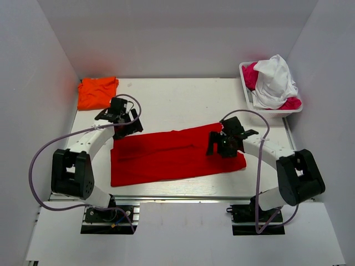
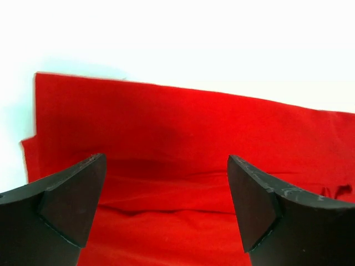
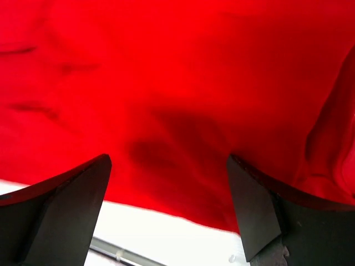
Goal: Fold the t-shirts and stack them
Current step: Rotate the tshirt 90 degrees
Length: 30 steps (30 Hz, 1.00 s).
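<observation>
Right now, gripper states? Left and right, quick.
Left gripper: open, holding nothing, over the red t-shirt.
Right gripper: open, holding nothing, over the same red t-shirt near its edge.

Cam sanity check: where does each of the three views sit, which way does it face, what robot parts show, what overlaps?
Top external: fixed above, behind the bases, facing down on the table; both arms whole, left pincer and right pincer at the red t-shirt, orange t-shirt far left.
Left wrist: on that wrist, facing down between its open fingers onto the shirt's corner.
Right wrist: same, open fingers framing the shirt's edge and table.
Shared: red t-shirt in all three.
</observation>
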Each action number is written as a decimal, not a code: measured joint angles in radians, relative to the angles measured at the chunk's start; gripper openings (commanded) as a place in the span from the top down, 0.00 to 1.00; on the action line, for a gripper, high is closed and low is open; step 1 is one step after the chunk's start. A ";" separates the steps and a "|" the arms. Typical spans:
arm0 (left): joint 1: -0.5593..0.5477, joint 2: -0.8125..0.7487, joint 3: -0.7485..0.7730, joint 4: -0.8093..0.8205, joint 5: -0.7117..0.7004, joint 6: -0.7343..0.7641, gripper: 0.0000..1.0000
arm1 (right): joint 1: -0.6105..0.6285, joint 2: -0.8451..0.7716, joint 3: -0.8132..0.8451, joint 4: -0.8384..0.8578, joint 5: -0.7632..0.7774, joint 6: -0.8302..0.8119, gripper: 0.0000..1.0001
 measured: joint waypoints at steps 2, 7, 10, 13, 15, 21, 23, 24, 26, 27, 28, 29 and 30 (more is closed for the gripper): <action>-0.003 -0.013 -0.034 0.040 0.023 0.016 0.00 | 0.000 0.043 0.000 0.003 0.026 0.026 0.10; -0.016 0.066 -0.105 0.056 0.036 0.032 0.00 | 0.001 0.106 0.037 0.023 0.076 0.076 0.10; -0.026 0.101 -0.161 0.071 0.034 0.038 0.00 | 0.000 0.155 0.087 0.025 0.100 0.091 0.10; -0.042 0.075 -0.195 0.106 0.029 0.039 0.00 | -0.003 0.236 0.170 0.026 0.124 0.090 0.10; -0.054 0.058 -0.220 0.135 0.021 0.037 0.00 | -0.009 0.310 0.253 0.021 0.131 0.080 0.10; -0.121 0.035 -0.264 0.164 0.016 0.038 0.00 | -0.033 0.597 0.629 -0.004 0.138 0.037 0.10; -0.158 0.017 -0.276 0.167 0.042 0.035 0.00 | -0.041 0.726 0.821 -0.034 0.136 0.022 0.10; -0.177 0.005 -0.283 0.167 0.064 0.033 0.00 | -0.044 0.789 0.914 -0.035 0.132 0.011 0.10; -0.214 -0.014 -0.288 0.159 0.100 0.026 0.00 | -0.048 0.878 1.043 -0.015 0.104 -0.003 0.10; -0.232 -0.017 -0.286 0.138 0.123 0.019 0.00 | -0.050 0.899 1.071 -0.003 0.082 -0.003 0.10; -0.253 -0.016 -0.280 0.115 0.140 0.013 0.00 | -0.051 0.912 1.084 0.017 0.057 -0.003 0.10; -0.268 -0.016 -0.276 0.097 0.156 0.006 0.00 | -0.051 0.916 1.085 0.038 0.036 -0.002 0.10; -0.283 -0.018 -0.276 0.081 0.175 -0.002 0.00 | -0.052 0.920 1.085 0.056 0.017 0.001 0.10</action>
